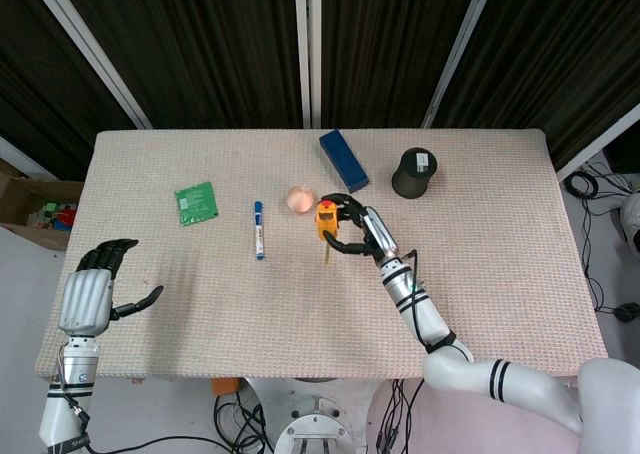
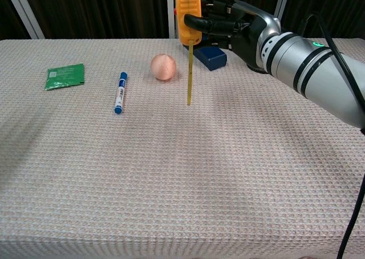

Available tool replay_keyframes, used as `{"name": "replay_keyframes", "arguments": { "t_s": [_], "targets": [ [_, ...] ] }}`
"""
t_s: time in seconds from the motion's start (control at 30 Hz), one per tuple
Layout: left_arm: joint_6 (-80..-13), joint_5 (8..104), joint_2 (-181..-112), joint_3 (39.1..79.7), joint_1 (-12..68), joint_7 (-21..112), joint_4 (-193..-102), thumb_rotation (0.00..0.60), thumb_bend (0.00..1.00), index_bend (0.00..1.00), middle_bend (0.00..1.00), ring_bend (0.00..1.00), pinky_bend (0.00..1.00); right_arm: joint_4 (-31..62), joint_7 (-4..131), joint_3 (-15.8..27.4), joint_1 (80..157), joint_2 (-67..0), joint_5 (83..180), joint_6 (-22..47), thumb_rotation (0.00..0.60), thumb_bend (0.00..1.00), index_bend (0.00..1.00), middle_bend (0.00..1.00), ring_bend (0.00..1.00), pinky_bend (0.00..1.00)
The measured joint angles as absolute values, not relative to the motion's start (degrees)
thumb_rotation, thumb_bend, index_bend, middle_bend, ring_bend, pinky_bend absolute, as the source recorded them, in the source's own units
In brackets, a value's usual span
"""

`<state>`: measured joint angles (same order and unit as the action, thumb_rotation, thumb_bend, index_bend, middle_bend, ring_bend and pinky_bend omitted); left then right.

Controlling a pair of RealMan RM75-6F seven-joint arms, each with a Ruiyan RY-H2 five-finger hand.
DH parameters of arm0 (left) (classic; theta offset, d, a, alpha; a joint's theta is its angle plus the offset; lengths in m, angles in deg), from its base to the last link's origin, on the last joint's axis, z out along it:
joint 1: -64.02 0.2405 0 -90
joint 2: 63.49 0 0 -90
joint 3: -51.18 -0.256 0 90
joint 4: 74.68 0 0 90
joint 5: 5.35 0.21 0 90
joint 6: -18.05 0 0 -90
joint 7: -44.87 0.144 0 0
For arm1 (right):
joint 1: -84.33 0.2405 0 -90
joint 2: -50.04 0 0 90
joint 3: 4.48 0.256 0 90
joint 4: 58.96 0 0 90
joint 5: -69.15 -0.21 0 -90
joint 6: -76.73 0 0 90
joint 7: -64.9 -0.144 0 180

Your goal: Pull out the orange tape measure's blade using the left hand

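Note:
The orange tape measure (image 1: 326,217) (image 2: 188,15) is held up off the table by my right hand (image 1: 356,227) (image 2: 228,25), whose fingers wrap around its case. A length of yellow blade (image 2: 189,73) (image 1: 327,253) hangs straight down from the case. My left hand (image 1: 98,285) hovers at the table's near left corner, far from the tape, fingers spread and holding nothing. It does not show in the chest view.
On the woven table mat (image 1: 480,234) lie a green packet (image 1: 195,202) (image 2: 65,76), a blue-and-white marker (image 1: 258,229) (image 2: 120,92), a pink ball (image 1: 299,199) (image 2: 163,67), a blue box (image 1: 342,160) (image 2: 209,57) and a dark cylinder (image 1: 415,172).

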<state>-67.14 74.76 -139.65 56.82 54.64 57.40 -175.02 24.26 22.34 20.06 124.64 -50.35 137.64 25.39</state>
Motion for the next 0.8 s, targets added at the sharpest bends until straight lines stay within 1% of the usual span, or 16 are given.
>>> {"name": "replay_keyframes", "arguments": {
  "t_s": [0.27, 0.6, 0.7, 0.73, 0.8],
  "targets": [
    [-67.18, 74.99, -139.78, 56.87, 54.60, 58.01, -175.34, 0.147, 0.12, 0.21, 0.20, 0.14, 0.21, 24.63, 22.56, 19.51, 124.54, -50.12, 137.71, 25.13, 0.600, 0.36, 0.54, 0.49, 0.45, 0.34],
    [-66.90, 76.60, -140.19, 58.01, 53.06, 59.19, -176.51, 0.150, 0.12, 0.21, 0.20, 0.14, 0.22, 24.54, 22.58, 18.80, 124.47, -50.21, 138.04, 24.87, 0.600, 0.36, 0.54, 0.49, 0.45, 0.34],
    [-67.37, 77.66, -141.13, 59.31, 52.03, 59.78, -176.80, 0.188, 0.12, 0.23, 0.23, 0.19, 0.27, 24.60, 22.91, 18.71, 124.65, -50.42, 138.10, 24.81, 0.600, 0.36, 0.54, 0.49, 0.45, 0.34],
    [-67.64, 78.06, -141.49, 59.88, 51.64, 60.06, -176.93, 0.212, 0.13, 0.25, 0.24, 0.20, 0.29, 24.63, 23.05, 18.68, 124.70, -50.49, 138.11, 24.79, 0.600, 0.36, 0.54, 0.49, 0.45, 0.34],
    [-68.30, 79.18, -142.46, 61.33, 50.52, 61.29, -177.28, 0.240, 0.15, 0.27, 0.26, 0.23, 0.32, 24.72, 23.45, 18.63, 124.86, -50.73, 138.05, 24.73, 0.600, 0.36, 0.54, 0.49, 0.45, 0.34]
  ]
}}
